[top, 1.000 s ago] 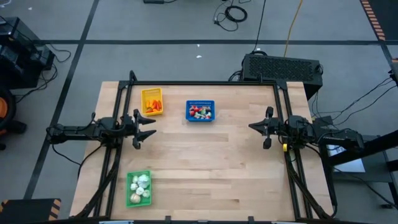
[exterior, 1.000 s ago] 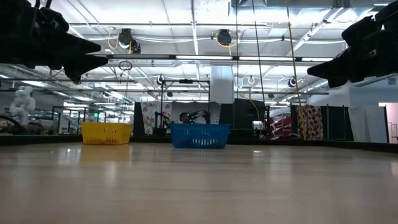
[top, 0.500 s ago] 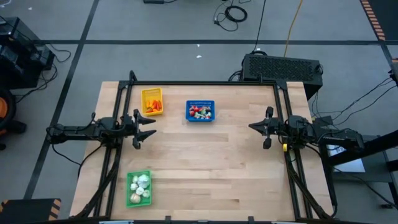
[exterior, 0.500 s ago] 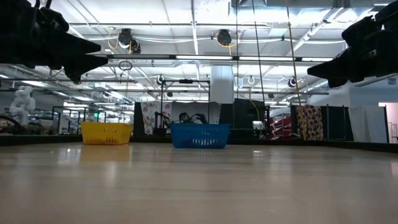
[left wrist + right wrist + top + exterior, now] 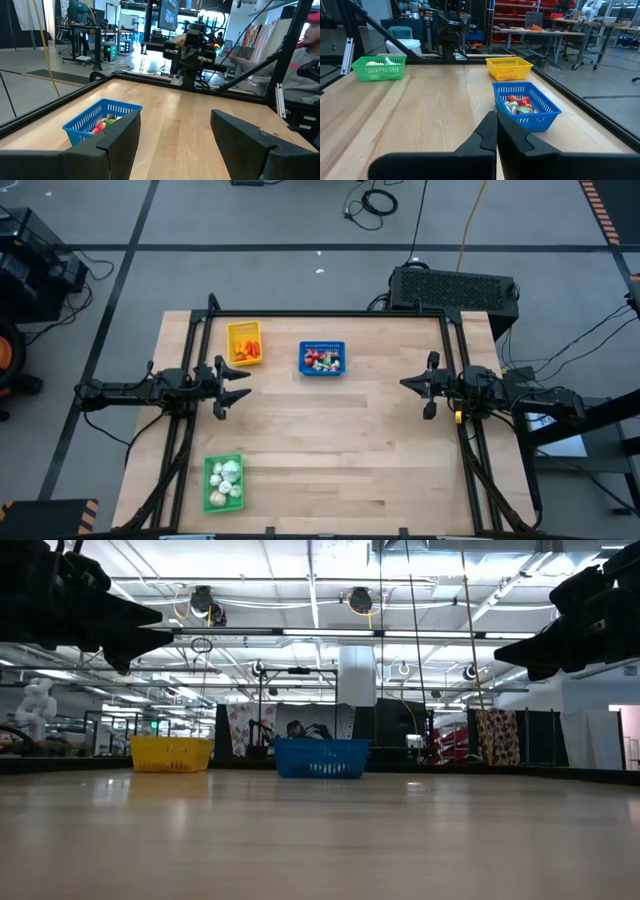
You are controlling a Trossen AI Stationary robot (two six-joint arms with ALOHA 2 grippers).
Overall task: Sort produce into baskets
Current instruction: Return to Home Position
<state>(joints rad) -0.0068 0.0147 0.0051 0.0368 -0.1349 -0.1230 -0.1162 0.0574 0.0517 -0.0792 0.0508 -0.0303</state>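
The yellow basket (image 5: 245, 343) stands at the far left of the table with orange carrot pieces inside. The blue basket (image 5: 322, 358) stands right of it and holds red-and-white pieces (image 5: 517, 106). The green basket (image 5: 223, 482) stands near the front left with whitish garlic bulbs. My left gripper (image 5: 238, 384) hovers open and empty at the table's left side, above the wood. My right gripper (image 5: 412, 384) hovers shut and empty at the table's right side.
A dark metal frame (image 5: 330, 313) runs along the table's far edge and sides. Bare wood (image 5: 340, 440) lies between the two grippers and toward the near edge. A black case (image 5: 452, 288) sits behind the far right corner.
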